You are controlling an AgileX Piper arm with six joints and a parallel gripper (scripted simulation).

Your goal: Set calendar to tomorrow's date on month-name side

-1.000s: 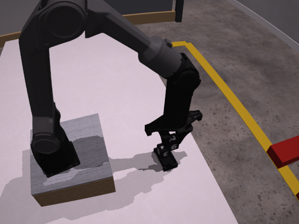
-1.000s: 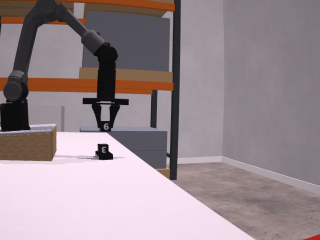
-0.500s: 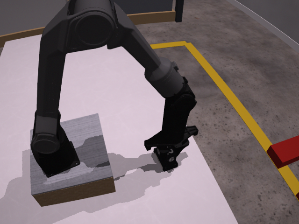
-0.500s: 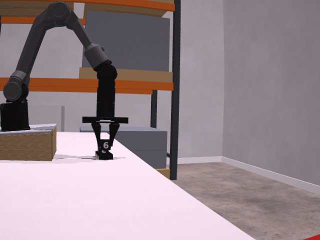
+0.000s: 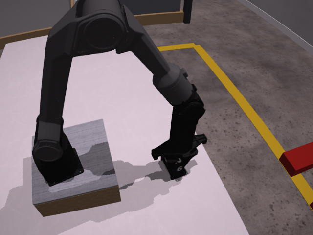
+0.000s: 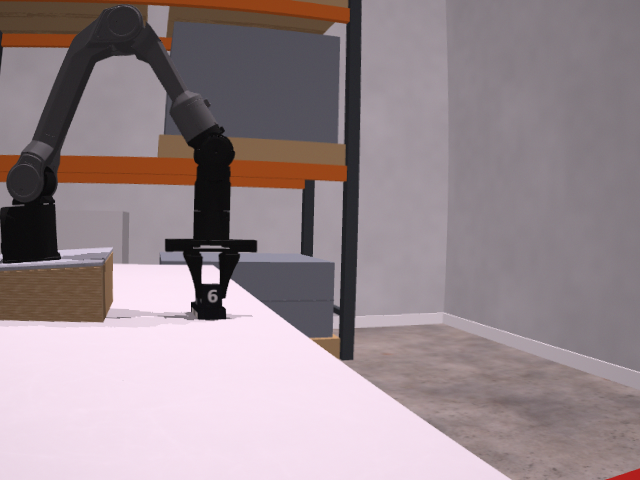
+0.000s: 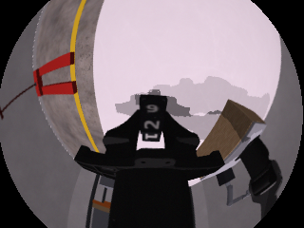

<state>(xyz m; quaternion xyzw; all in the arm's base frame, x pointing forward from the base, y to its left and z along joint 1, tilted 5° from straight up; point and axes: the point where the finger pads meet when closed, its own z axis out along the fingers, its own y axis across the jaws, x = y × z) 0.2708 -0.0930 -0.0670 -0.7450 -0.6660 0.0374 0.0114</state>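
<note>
Gripper [image 5: 176, 161] — clamped on a black cube [image 5: 178, 169] with white 6 and 2 faces, lower centre of the top view. Cube low over the black tray [image 6: 207, 312], near the white table's [image 6: 155, 403] right edge; contact with the tray's floor cannot be judged. Arm base on a wooden block [image 5: 76, 199] — lower left.

You're looking across a pale pink-white tabletop [image 6: 206, 413] towards plain grey walls [image 6: 542, 180] with a light skirting board [image 6: 516, 343]. The floor [image 5: 252, 76] is mottled grey concrete, marked with a yellow line [image 5: 242, 103]. Behind the tabletop stands a shelf rack [image 6: 353, 206] with orange beams, carrying large grey boxes [image 6: 258, 82]. A red pallet jack stands on the floor.
</note>
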